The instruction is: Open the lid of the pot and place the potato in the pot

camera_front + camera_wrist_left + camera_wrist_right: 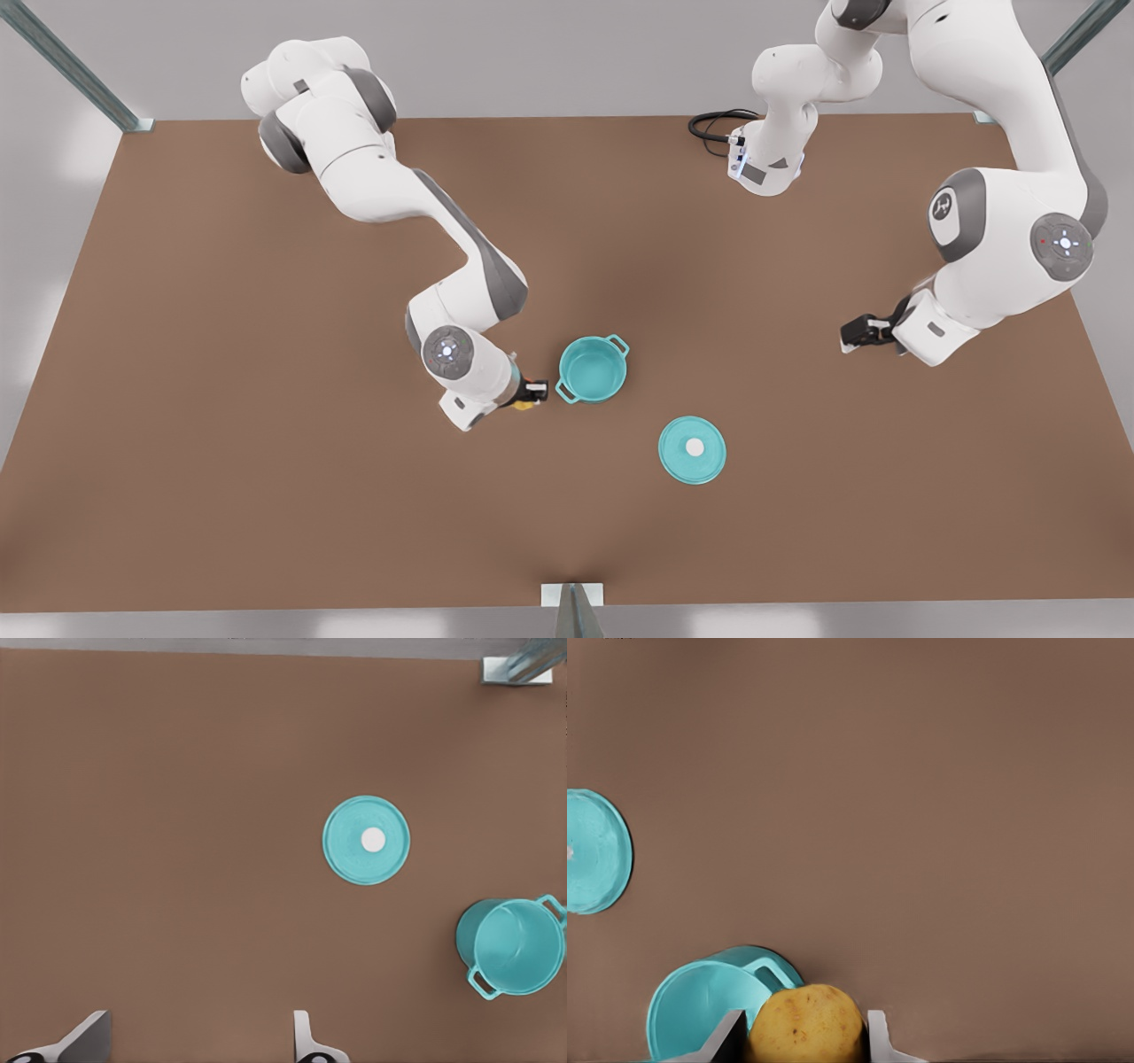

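The teal pot (592,369) stands uncovered mid-table, with a loop handle on each side. Its pot lid (692,449) lies flat on the table toward the front view's right of it, white knob up. My right gripper (532,392) hangs just to the front view's left of the pot, shut on the yellow potato (524,404). In the right wrist view the potato (806,1020) sits between the fingers (877,1038), with the pot (700,1005) just beyond. My left gripper (856,335) waits open at the front view's right; its wrist view shows lid (366,840) and pot (514,946).
A black cable (716,124) coils at the table's back edge near one arm's base. Metal frame posts stand at the far corners (124,115) and at the near edge's middle (572,602). Bare brown tabletop (266,443) surrounds the pot and lid.
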Motion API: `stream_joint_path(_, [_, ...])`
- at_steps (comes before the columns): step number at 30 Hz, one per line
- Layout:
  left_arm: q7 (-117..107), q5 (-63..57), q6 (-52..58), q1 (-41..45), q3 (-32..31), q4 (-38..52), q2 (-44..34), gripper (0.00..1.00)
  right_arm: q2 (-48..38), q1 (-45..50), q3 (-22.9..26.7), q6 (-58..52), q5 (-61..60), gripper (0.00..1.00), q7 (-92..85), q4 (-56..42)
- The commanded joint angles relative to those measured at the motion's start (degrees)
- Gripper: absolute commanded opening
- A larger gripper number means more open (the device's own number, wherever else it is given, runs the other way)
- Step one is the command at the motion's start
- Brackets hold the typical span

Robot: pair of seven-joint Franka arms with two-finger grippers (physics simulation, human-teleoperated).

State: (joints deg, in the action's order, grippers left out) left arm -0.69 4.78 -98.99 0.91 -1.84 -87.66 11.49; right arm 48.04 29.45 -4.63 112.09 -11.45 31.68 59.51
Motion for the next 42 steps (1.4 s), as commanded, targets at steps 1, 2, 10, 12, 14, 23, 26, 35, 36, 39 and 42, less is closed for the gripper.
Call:
stream_joint_path(1, [1.22,0.14,-1.64,-0.03,-0.01,0.03,-0.15,1.00,0.65,2.01,-0.03,8.85,-3.76,0.48,31.17,-0.09])
stream_joint_path(2, [1.22,0.23,-1.55,-0.03,-0.01,0.03,-0.15,1.00,1.44,2.80,-0.12,12.19,-6.31,0.48,31.87,-0.09])
stream_joint_path(10, [1.31,0.14,-1.29,-0.12,0.34,0.03,-0.50,1.00,4.69,8.87,-0.64,20.45,-6.92,0.48,35.47,-1.32])
stream_joint_path(12, [1.31,0.06,-1.20,-0.12,0.34,0.03,-0.59,1.00,4.69,8.87,-0.73,20.63,-7.10,0.48,35.21,-0.36])
stream_joint_path(14, [1.31,0.06,-1.20,-0.12,0.43,0.03,-0.59,1.00,4.69,8.95,-0.73,20.72,-6.66,0.48,34.95,1.49])
stream_joint_path(23, [1.31,-0.03,-0.76,-0.12,0.43,0.03,-0.68,1.00,6.28,10.18,-0.64,26.34,-5.16,0.48,34.59,5.62])
stream_joint_path(26, [1.31,-0.03,-0.06,-0.03,0.52,0.03,-0.77,1.00,6.80,11.15,-0.56,26.52,-5.16,0.48,34.59,5.62])
stream_joint_path(35, [1.31,0.06,1.79,-0.12,0.87,0.29,-0.94,1.00,-4.62,8.34,0.15,20.55,-5.08,1.00,27.83,17.31])
stream_joint_path(36, [1.31,-0.03,1.79,-0.12,0.87,0.29,-0.94,1.00,-8.13,7.90,3.48,13.09,-5.08,1.00,23.97,18.10])
stream_joint_path(39, [1.31,-0.03,1.79,-0.12,0.87,0.29,-0.94,1.00,-15.69,3.68,19.21,-10.92,-5.16,1.00,-0.37,18.98])
stream_joint_path(42, [1.31,-0.03,1.79,-0.12,0.87,0.29,-0.94,1.00,-21.84,3.68,35.03,-14.44,-5.08,1.00,-24.54,26.88])
